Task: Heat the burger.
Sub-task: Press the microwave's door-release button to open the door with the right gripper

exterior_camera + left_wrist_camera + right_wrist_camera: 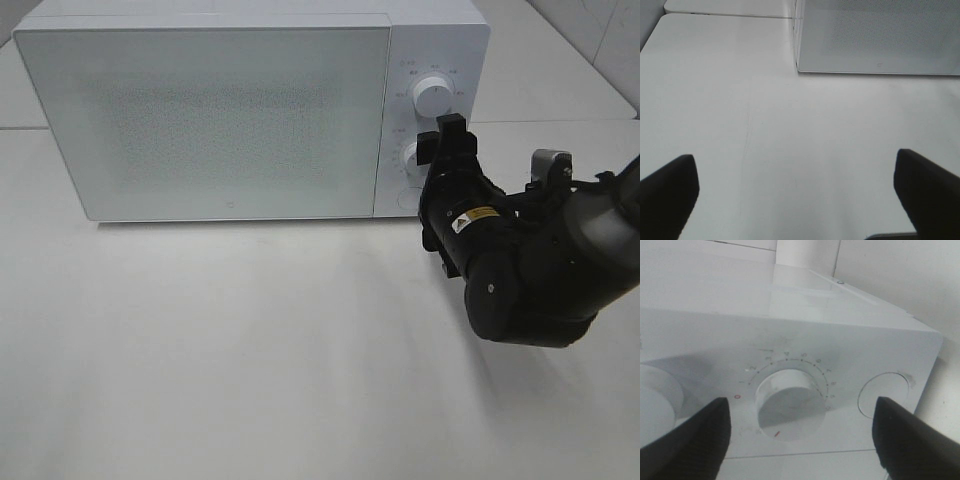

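The burger is out of view; the white microwave (220,110) stands with its frosted door shut. My right gripper (440,140) is up against the control panel at the lower dial (408,155). In the right wrist view this gripper (801,407) is open, its dark fingers (690,440) standing apart on either side of the numbered dial (790,402) without touching it. My left gripper (795,165) is open and empty, held well back and high above the bare table, facing the microwave's left corner (797,67).
An upper dial (432,95) sits above the lower one, and a round button (885,395) lies beside it. The white table (250,350) stretches in front of the microwave. The bulky right arm (540,270) fills the right side.
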{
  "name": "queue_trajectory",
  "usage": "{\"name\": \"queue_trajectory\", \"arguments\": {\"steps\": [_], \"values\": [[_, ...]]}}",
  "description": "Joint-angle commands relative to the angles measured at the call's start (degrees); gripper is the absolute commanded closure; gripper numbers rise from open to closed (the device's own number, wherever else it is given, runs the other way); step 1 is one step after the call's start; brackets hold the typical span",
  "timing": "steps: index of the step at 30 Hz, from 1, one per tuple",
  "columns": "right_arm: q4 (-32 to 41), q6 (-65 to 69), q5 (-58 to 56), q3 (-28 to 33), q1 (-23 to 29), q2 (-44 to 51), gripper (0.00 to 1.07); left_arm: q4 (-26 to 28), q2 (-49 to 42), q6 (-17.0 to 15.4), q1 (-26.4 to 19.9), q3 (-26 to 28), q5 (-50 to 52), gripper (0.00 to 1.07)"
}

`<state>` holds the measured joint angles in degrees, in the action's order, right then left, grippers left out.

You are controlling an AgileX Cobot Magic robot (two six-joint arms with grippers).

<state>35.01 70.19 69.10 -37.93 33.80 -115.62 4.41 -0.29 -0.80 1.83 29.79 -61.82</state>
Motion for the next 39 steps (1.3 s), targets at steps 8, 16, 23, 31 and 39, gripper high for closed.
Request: {"name": "queue_trajectory", "arguments": {"steps": [8,16,23,31,39], "values": [[-4.81,-8.14,-2.18,5.73,-0.11,8.59,0.32,0.34,-1.32,0.06,-0.23,-0.17,0.69,0.08],[-5.1,-27.44,-20.68,6.36,-0.11,18.33,0.32,0.34,-1.32,0.06,-0.23,-0.17,0.69,0.08],[-4.24,-53.57,-38.56,6.25,-0.29,24.69,0.32,0.34,-1.32,0.06,-0.23,-0.17,0.69,0.08],[-4.58,-73.45,-59.59,2.64,-3.84,27.67,0.32,0.34,-1.32,0.06,-0.23,-0.17,0.69,0.08],[-15.58,-74.37,-80.16,-2.58,-6.25,30.77,0.32,0.34,-1.32,0.06,-0.23,-0.17,0.69,0.08]]}}
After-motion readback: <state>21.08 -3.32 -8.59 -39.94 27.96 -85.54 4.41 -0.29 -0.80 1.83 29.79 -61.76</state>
